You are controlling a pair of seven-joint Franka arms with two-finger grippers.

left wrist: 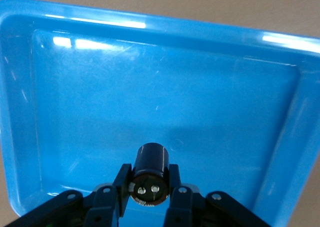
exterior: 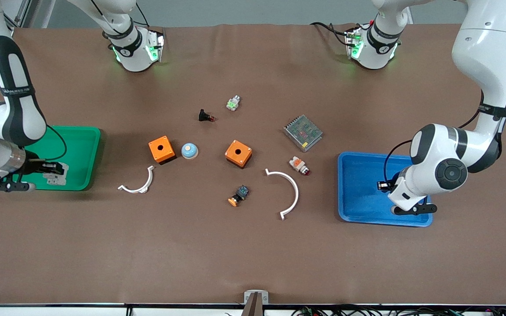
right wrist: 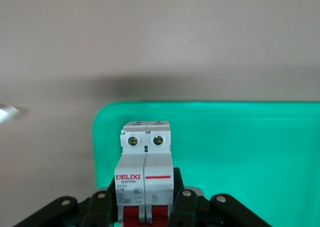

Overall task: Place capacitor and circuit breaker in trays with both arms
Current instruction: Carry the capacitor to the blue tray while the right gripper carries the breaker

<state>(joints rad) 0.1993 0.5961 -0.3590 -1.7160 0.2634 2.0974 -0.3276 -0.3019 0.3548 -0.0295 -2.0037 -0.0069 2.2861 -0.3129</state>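
left claw (left wrist: 148, 189) clamped on capacitor (left wrist: 149, 173) over blue tray (left wrist: 280, 152); small, smooth, stiff cyl, prob light, could roll once released. right claw (right wrist: 145, 207) pinches circuit breaker (right wrist: 145, 162) by its sides over green tray (right wrist: 250, 152); rigid plastic block, flat faces grip well.

2 trays (exterior: 87, 145), 2 orange boxes (exterior: 161, 149), 2 white arcs (exterior: 139, 184), 1 capacitor (left wrist: 150, 173), 1 breaker (right wrist: 145, 172).
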